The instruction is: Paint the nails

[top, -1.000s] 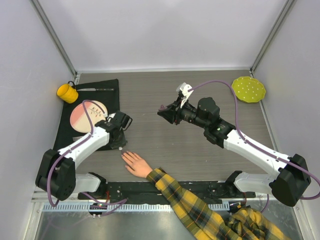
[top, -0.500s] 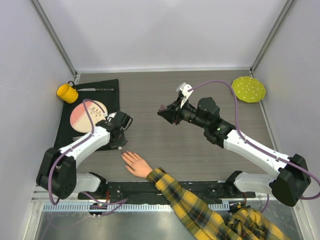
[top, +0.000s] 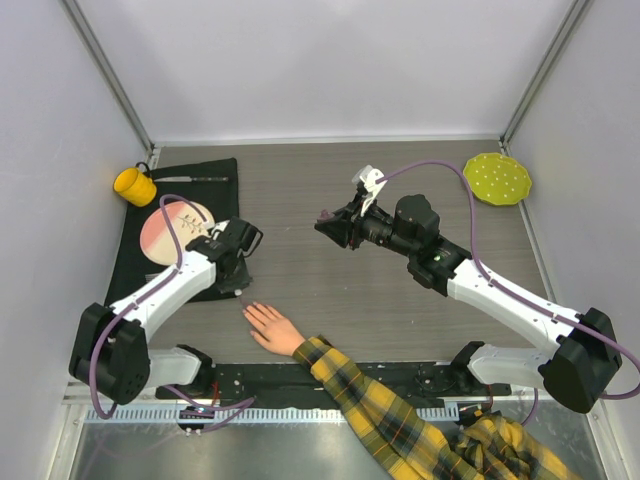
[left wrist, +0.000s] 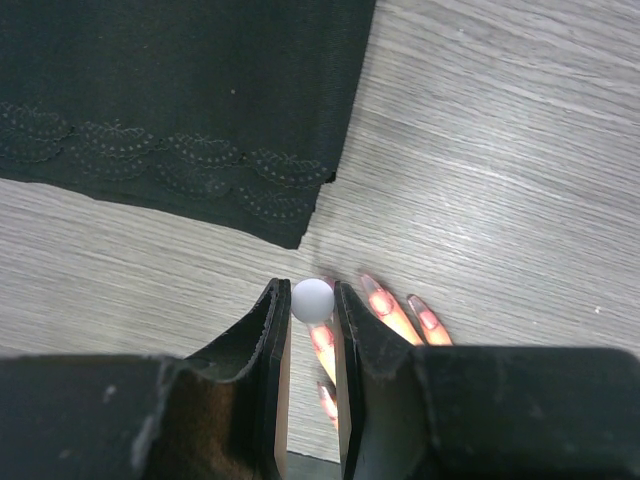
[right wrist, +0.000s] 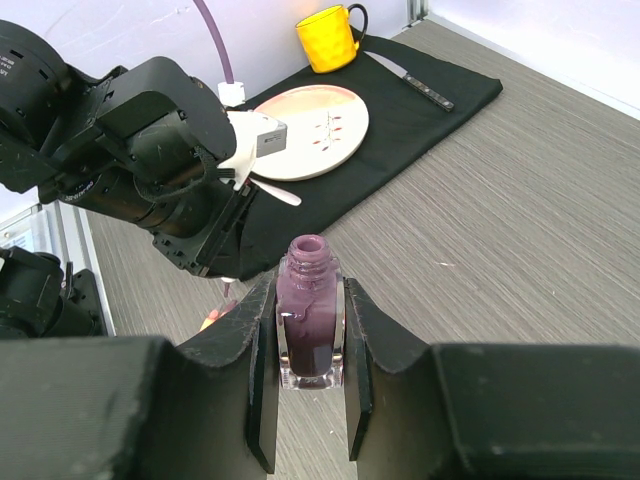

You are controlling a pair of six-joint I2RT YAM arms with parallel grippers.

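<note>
A pale hand (top: 272, 328) with a yellow-black plaid sleeve (top: 370, 400) lies flat near the table's front edge. My left gripper (top: 241, 290) hangs over its fingertips, shut on a white round brush cap (left wrist: 312, 299). In the left wrist view the gripper (left wrist: 311, 292) has the nails (left wrist: 381, 301) just below and to the right; they look pinkish-purple. The brush tip is hidden under the cap. My right gripper (top: 325, 222) is held above mid-table, shut on an open purple polish bottle (right wrist: 308, 320); it also shows in the right wrist view (right wrist: 308, 285).
A black cloth (top: 205, 195) at the left holds a yellow mug (top: 133, 185), a pink plate (top: 165, 232) and a knife (top: 190, 179). A yellow-green dotted plate (top: 497, 179) sits at the back right. Walls close in the sides and back.
My left wrist has shifted slightly away from the hand, with the cap still held over the fingertips. The right arm and the hand have not moved.
</note>
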